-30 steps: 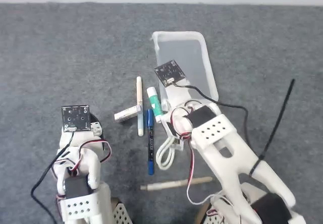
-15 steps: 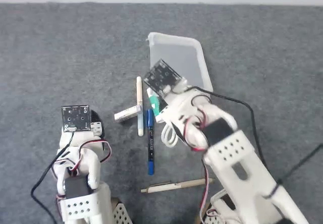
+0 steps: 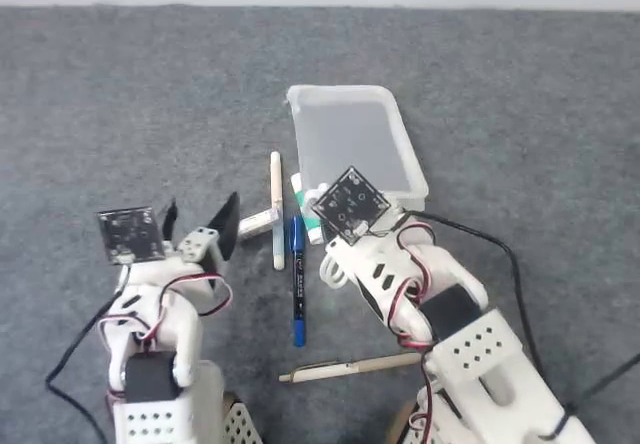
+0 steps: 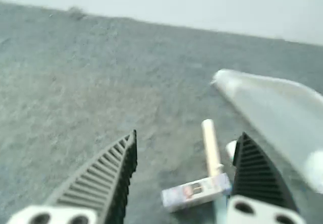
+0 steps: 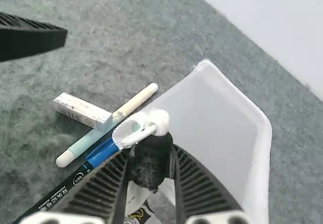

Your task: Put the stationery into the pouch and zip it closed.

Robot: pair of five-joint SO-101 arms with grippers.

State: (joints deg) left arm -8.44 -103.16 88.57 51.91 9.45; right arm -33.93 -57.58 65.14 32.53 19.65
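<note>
High view shows you bare counter [image 3: 120, 94] on the left and far sides. Your left gripper [image 3: 200, 210] gapes wide, empty, just short of the white box [image 3: 250, 226]. Your right gripper [image 5: 149, 154] is clamped on the looped white cord, beside the blue pen [image 3: 297, 284].

Left gripper [image 4: 189, 134] jaws apart, right gripper [image 5: 150, 153] jaws clamped
</note>
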